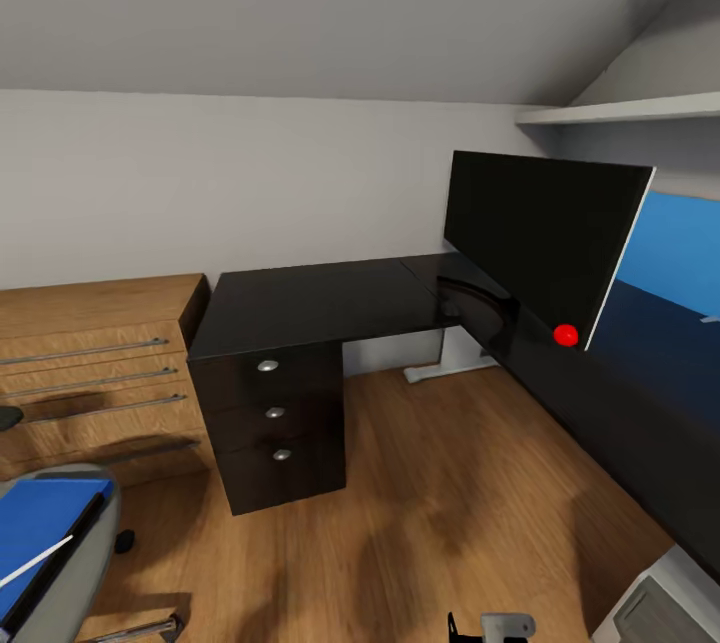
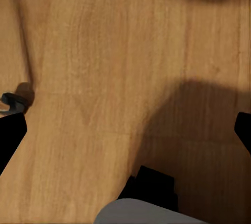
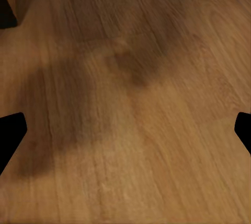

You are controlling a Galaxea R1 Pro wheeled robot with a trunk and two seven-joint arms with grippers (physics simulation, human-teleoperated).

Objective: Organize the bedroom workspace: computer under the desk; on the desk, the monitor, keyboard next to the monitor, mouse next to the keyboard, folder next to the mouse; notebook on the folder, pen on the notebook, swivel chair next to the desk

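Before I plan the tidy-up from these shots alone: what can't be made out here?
- Folder and pen, head view: cut off by the left edge on the swivel chair.
- Monitor stand: mostly hidden behind the screen.
- Desk right wing: runs out of frame.
- Left gripper and right gripper, wrist views: fingertips barely show at the edges, spread apart over floor.
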